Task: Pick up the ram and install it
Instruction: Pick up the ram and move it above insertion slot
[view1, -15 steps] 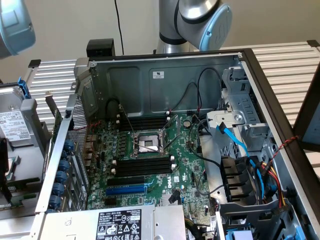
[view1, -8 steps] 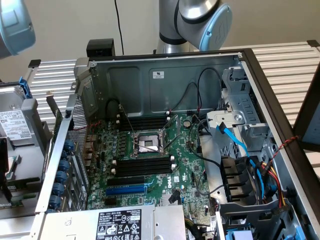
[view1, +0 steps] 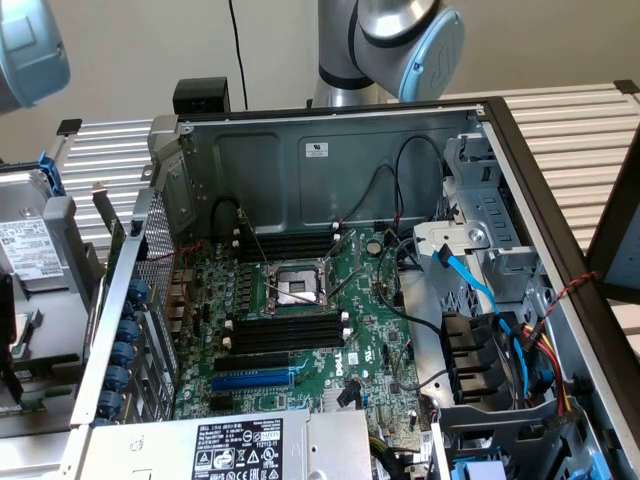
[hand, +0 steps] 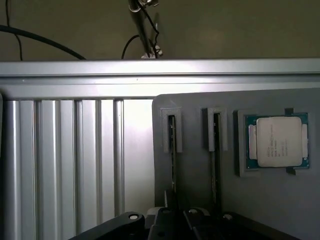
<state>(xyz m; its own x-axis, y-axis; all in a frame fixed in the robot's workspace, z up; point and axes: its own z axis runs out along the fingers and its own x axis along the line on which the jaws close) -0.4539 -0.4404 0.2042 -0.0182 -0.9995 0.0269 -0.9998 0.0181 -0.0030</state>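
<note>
- Where the wrist camera faces the grey tray (hand: 280, 210), the ram (hand: 172, 150) stands on edge in a narrow pocket and reads as a thin dark strip.
- A second stick (hand: 215, 150) stands the same way in the neighbouring pocket, parallel to the ram and apart from it.
- A processor chip (hand: 279, 141), with a silver lid on a green board, lies flat in its own square recess. It is just beside the second stick, on the side away from the ram.
- The gripper (hand: 182, 220) shows as dark hardware at the near ends of the two pockets, and the ram's strip runs right up to it.
- I cannot tell whether the gripper is open or closed, nor whether it has hold of the ram, because the dark hardware hides the meeting point.
- The tray rests on a ribbed aluminium table (hand: 60, 165). A pale metal rail (hand: 150, 75) crosses beyond the tray, with a black cable (hand: 45, 42) behind it.
- In the exterior view the computer case (view1: 330, 150) lies open with the motherboard (view1: 375, 330) exposed.
- The CPU socket (view1: 297, 287) sits mid-board between two banks of long black slots (view1: 285, 330), and both banks look empty.
- A blue slot (view1: 255, 381) lies parallel to the nearer bank, between it and the labelled power supply (view1: 235, 450).
- A light blue cable (view1: 470, 275) runs across the drive bay on the exterior view's right.
- The robot arm (view1: 395, 40), grey with a blue cap, rises behind the case's back wall.
- The ram is at the tray and not yet installed in the board.
</note>
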